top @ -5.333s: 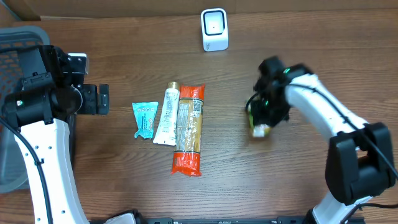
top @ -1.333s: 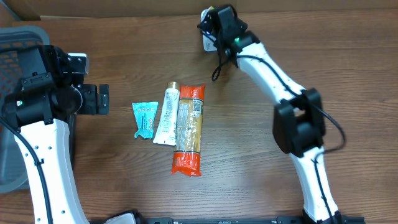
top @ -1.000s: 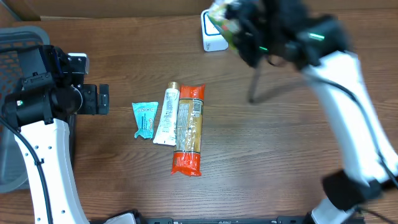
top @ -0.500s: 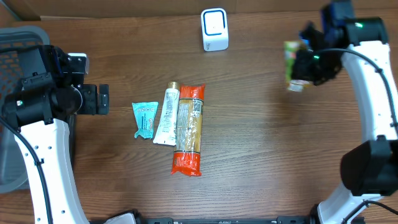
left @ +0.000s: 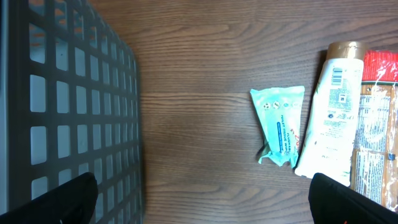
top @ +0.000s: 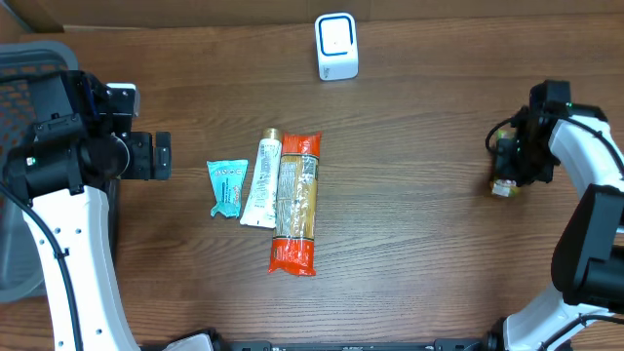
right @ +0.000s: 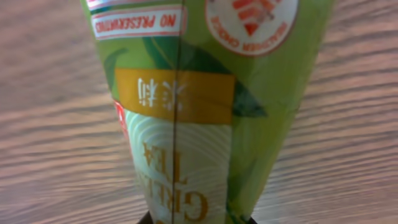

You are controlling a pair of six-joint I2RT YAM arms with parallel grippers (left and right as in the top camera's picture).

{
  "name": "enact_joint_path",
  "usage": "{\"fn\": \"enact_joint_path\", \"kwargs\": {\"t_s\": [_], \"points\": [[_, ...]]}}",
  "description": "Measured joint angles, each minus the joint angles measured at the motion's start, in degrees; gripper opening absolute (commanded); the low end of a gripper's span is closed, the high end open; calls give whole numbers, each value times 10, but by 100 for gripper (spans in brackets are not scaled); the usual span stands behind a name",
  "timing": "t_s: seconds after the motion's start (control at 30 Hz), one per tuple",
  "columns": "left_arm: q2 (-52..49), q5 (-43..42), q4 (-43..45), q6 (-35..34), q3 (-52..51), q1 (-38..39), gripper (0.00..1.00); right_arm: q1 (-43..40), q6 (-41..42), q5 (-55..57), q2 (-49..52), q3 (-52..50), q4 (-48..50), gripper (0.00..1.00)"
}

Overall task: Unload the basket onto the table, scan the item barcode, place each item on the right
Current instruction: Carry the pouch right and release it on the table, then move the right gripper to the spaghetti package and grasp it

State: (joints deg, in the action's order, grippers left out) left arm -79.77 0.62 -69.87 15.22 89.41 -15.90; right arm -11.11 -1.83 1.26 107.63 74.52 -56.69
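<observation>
Legibly, green pouch (right: 186, 124), "GREEN TEA", "NO PRESERVATIVES"

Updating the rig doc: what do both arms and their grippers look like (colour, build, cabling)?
They match. The left arm and right arm have smooth white link shells with black joint housings, and thin black cables run along the links. The left gripper and right gripper are black, blocky and two-fingered. The left wrist view shows dark rounded fingertips. No markings are legible.
</observation>
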Motion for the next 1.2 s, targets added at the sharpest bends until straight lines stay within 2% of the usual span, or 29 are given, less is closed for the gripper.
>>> {"fn": "enact_joint_path", "kwargs": {"t_s": [0.13,0.2,0.23,0.27,0.3,0.33,0.43,0.57,0.77,0.8,0.9,0.97,1.2], "points": [[0,0,0,0,0,0,100,0,-16,32,0,0,7,5],[0,0,0,0,0,0,99,0,-19,42,0,0,4,15],[0,0,0,0,0,0,100,-1,-19,45,0,0,4,28],[0,0,0,0,0,0,100,-1,-21,47,0,0,5,45],[0,0,0,0,0,0,100,0,-15,49,0,0,6,54],[0,0,0,0,0,0,100,0,-11,51,0,0,7,57],[0,0,0,0,0,0,100,-1,9,51,0,0,4,62],[0,0,0,0,0,0,100,-1,20,41,0,19,-35,63],[0,0,0,0,0,0,99,-1,27,-5,0,157,-143,66],[0,0,0,0,0,0,100,-1,28,-15,0,186,-159,68],[0,0,0,0,0,0,100,2,35,-47,-1,261,-195,84],[0,0,0,0,0,0,99,4,34,-89,-4,295,-205,99],[0,0,0,0,0,0,100,38,30,-321,-9,294,-169,100]]}}
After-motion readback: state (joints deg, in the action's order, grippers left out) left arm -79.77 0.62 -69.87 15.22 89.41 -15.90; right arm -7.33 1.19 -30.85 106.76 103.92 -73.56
